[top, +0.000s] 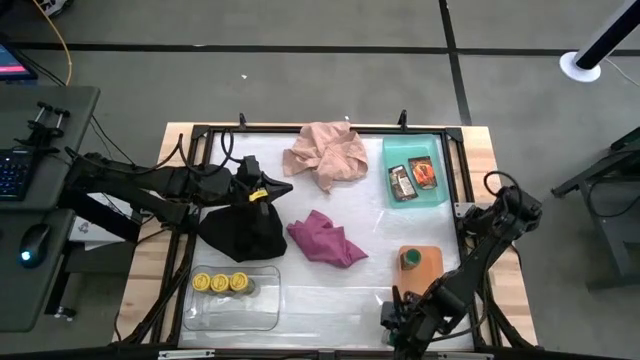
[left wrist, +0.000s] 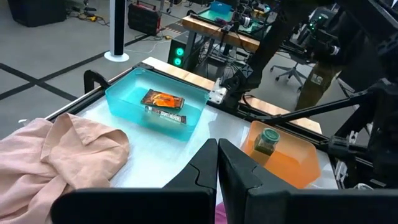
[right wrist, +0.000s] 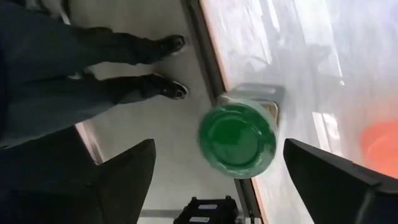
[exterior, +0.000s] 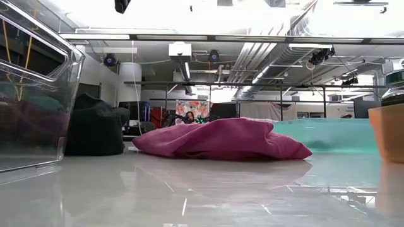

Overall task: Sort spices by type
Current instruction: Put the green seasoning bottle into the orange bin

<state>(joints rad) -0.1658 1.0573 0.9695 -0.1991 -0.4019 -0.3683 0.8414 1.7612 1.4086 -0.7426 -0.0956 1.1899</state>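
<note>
Jars sorted so far: your three yellow-lidded ones point(top: 221, 283) sit in the clear tray point(top: 262, 308). Right gripper point(right wrist: 217, 171), fingers apart, frames a green-lidded jar point(right wrist: 238, 139) at the table's edge; left gripper point(left wrist: 217, 163) is closed.

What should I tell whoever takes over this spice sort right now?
Right gripper: open at the table's near right edge, straddling a green-lidded jar standing upright, not gripped.
Left gripper: shut, empty, above the black cloth.
Done: three yellow-lidded jars in the clear tray; dark brown packet and orange-red packet in the teal tray; one green-lidded jar in the orange tray.
Left: probably grip the upright jar and put it in the orange tray.
</note>
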